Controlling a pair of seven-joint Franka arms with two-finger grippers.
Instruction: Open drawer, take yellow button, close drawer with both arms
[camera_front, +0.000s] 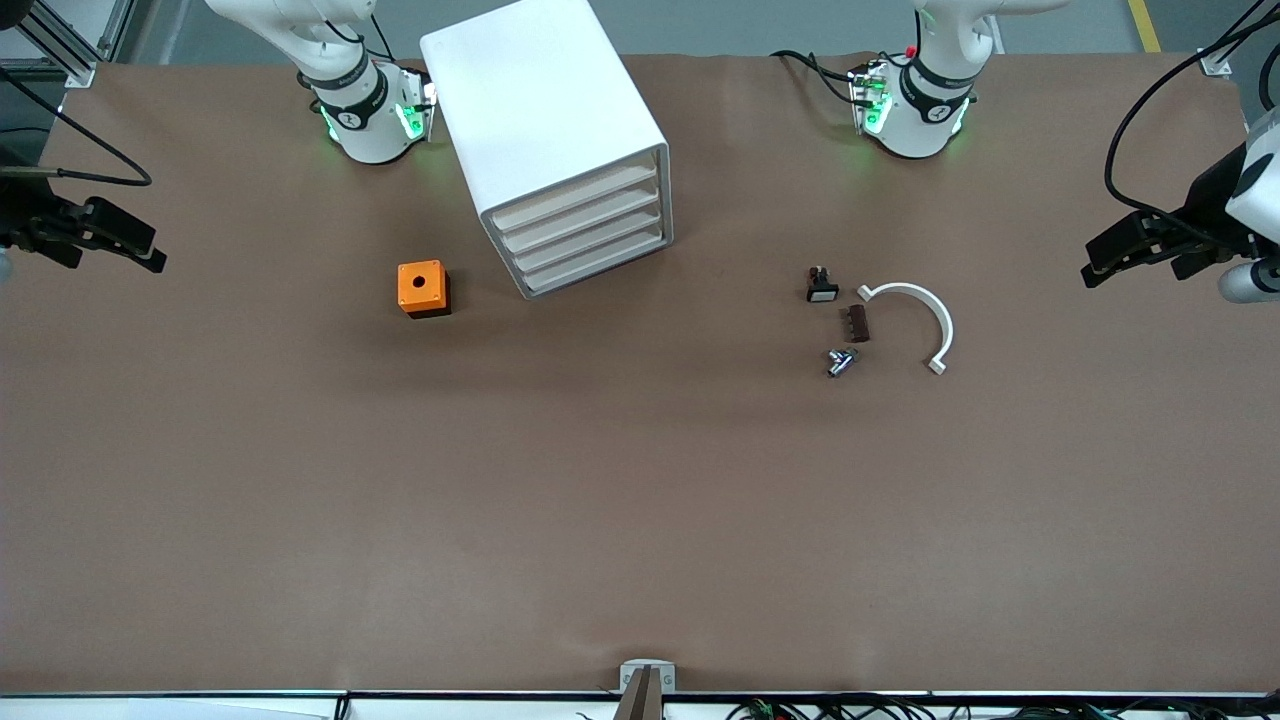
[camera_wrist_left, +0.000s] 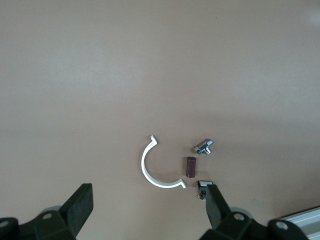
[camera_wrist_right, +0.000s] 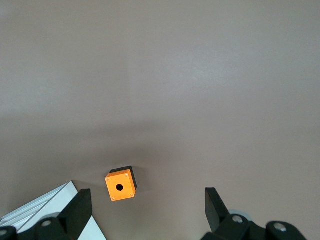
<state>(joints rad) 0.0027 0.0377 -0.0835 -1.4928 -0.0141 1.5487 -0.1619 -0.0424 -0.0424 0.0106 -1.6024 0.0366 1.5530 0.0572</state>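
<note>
The white cabinet stands between the two arm bases, and all four drawers are shut. The uppermost drawer is flush with the others. The button is out of view. My left gripper hangs open and empty off the left arm's end of the table; in the left wrist view its fingers stand wide apart over the table. My right gripper hangs open and empty at the right arm's end; the right wrist view shows it wide open.
An orange cube with a round hole sits beside the cabinet toward the right arm's end. Toward the left arm's end lie a small black-and-white part, a brown piece, a metal piece and a white half ring.
</note>
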